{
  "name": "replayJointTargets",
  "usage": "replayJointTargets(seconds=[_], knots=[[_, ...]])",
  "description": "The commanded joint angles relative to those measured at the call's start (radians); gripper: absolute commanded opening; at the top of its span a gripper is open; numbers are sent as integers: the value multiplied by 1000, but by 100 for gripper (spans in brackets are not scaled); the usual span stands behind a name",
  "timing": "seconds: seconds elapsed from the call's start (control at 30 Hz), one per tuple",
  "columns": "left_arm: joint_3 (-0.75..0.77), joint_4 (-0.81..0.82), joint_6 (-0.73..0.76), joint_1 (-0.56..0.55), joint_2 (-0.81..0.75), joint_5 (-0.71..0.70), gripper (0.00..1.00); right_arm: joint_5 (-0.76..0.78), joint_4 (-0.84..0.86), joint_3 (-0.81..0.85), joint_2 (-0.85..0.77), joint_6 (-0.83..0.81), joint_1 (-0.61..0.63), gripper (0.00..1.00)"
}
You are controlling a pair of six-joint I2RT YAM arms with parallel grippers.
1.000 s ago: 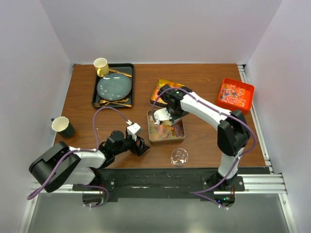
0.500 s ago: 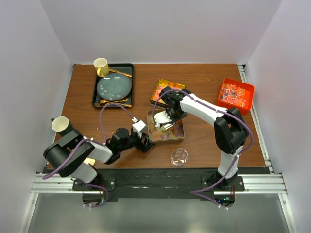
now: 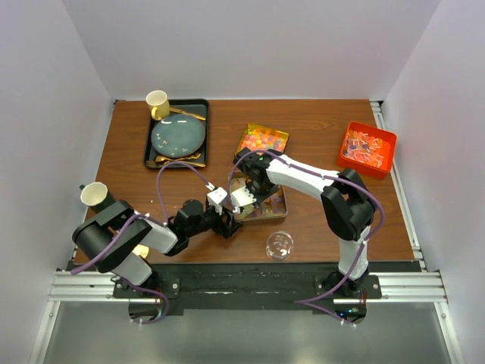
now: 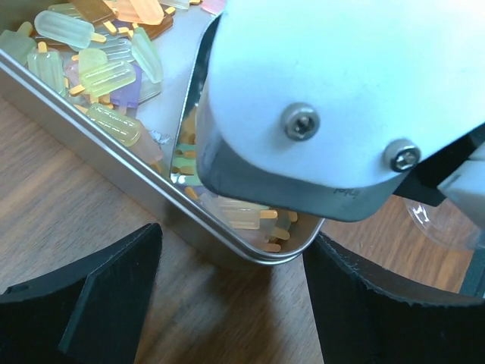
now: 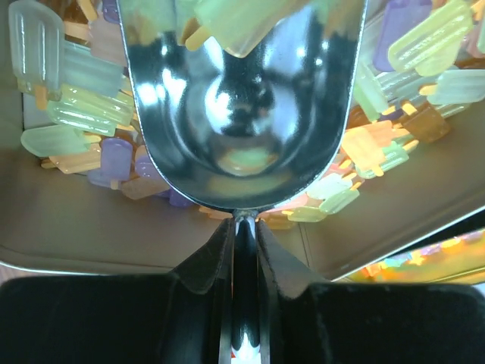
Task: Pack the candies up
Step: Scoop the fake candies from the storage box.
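Pastel candies (image 5: 76,106), shaped like tiny ice lollies, lie loose in an open metal tin (image 3: 282,206). My right gripper (image 5: 242,227) is shut on the handle of a metal scoop (image 5: 242,98), whose bowl rests low among the candies; one pale candy (image 5: 235,23) lies at its far lip. In the top view the right gripper (image 3: 247,197) is over the tin's left part. My left gripper (image 4: 233,241) is open on the table, its fingers (image 4: 83,303) either side of the tin's near corner (image 4: 250,254). It also shows in the top view (image 3: 229,224).
A gold tray of bright multicolour candies (image 3: 262,139) lies behind the tin. A red bin (image 3: 367,149) of red-white candies stands at the right. A clear round container (image 3: 280,244) is near the front edge. A black tray with a plate (image 3: 176,135) and cups (image 3: 96,196) are at the left.
My left gripper has moved right to the tin's near-left corner. My right gripper has carried the scoop down and left inside the tin.
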Motion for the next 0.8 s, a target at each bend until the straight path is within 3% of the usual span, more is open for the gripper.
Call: replayJointTargets(seconds=[0.0,0.33,0.53,0.77], knots=[[47,109,21,6,10,-93,79,-141,-7,17,28,96,17,0],[83,-15,83,104,-21,-43,80,-422,238,-107,-39,324,-4,0],[137,-147,133,175,-68,11,81,-497,370,-124,-39,433,-42,0],[156,-381,226,202,-272,82,85,-582,439,-140,-36,492,-113,0]])
